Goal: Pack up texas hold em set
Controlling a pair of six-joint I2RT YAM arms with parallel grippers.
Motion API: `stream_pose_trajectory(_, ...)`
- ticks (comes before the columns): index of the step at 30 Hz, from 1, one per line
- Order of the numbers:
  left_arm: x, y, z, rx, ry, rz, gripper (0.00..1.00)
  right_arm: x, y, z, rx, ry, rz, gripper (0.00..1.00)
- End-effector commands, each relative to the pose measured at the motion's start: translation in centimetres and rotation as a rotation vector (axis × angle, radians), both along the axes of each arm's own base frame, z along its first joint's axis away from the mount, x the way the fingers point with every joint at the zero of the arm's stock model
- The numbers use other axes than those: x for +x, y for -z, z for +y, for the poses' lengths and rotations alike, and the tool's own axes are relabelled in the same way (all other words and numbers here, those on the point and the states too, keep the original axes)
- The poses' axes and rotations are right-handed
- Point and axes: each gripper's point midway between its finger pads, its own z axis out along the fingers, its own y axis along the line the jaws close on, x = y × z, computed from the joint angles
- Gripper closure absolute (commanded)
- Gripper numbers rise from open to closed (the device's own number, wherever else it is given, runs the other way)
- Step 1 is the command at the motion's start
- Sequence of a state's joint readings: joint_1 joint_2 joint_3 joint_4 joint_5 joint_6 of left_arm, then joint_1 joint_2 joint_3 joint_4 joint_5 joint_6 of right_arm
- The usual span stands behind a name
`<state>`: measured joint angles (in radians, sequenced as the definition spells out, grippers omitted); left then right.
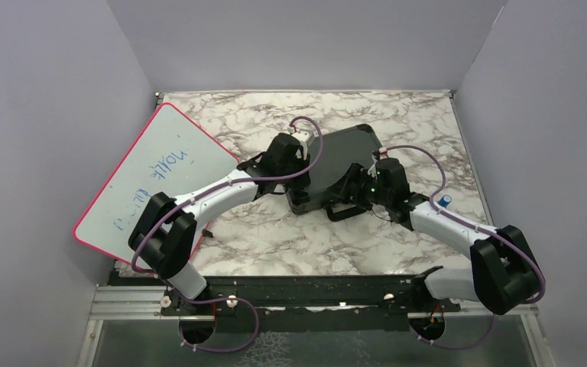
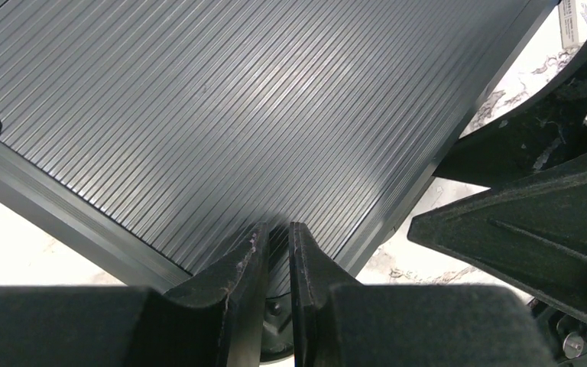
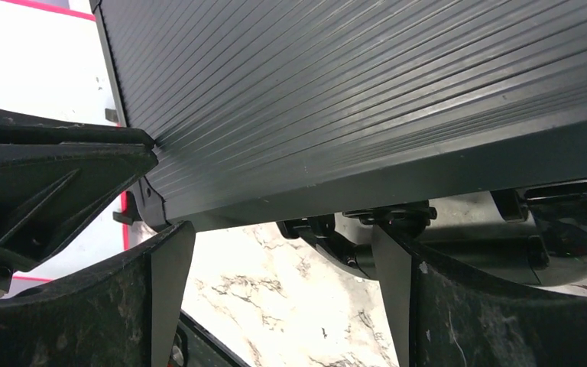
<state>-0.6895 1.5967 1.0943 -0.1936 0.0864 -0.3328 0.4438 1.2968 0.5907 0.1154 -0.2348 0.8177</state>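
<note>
Evidently briefcase (image 1: 340,157) shut, contents hidden; left fingers (image 2: 237,287) nrly closed, right fingers (image 3: 458,321) wide.

Marbled white-grey tabletop (image 1: 275,245) between plain lilac-grey walls (image 1: 46,115) — red-edged whiteboard (image 1: 160,180) against the left one

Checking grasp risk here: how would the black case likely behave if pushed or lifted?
The black case looks rigid, with straight framed edges, so it probably will not flex. Lying flat on the marble table, it would likely slide rather than tip. Its shallow ribs may give the left hand little to pinch.
</note>
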Motion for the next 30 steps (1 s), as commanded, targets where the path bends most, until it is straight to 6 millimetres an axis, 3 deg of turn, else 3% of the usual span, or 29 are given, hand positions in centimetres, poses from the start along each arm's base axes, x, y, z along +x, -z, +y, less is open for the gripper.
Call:
stream_pose_trajectory(1,-1.9,3.1,3.0,0.15,-0.034,0.107,0.78,3.3,-6.0,-1.1,-0.002,0.093,-0.215,0.13)
stream_pose_trajectory(6,-1.0,0.0,1.8,0.084,-0.017,0.054,0.74,1.9,-6.8,-3.2,-0.04,0.163,-0.204,0.16)
stream_pose_trajectory(9,-0.6,-2.2,0.7,0.022,0.01,0.015,0.71,0.7,-5.6,-4.5,-0.083,0.199,-0.15,0.22)
stream_pose_trajectory(13,-0.6,-4.8,-0.8,-0.068,0.059,-0.03,0.68,-0.9,-2.6,-5.5,-0.156,0.205,-0.039,0.45)
stream_pose_trajectory(16,-0.7,-5.5,-1.4,-0.108,0.08,-0.045,0.67,-1.8,-0.6,-5.8,-0.19,0.185,0.016,0.57)
stream_pose_trajectory(21,-0.9,-4.0,-1.4,-0.094,0.082,-0.017,0.68,-1.9,1.7,-5.3,-0.206,0.149,0.058,0.71)
stream_pose_trajectory(24,-1.3,-2.6,-1.3,-0.075,0.093,0.012,0.76,-1.4,2.8,-5.0,-0.222,0.142,0.083,0.76)
stream_pose_trajectory(30,-1.6,0.4,-0.2,-0.006,0.056,0.055,0.83,-0.1,4.0,-4.4,-0.241,0.133,0.097,0.79)
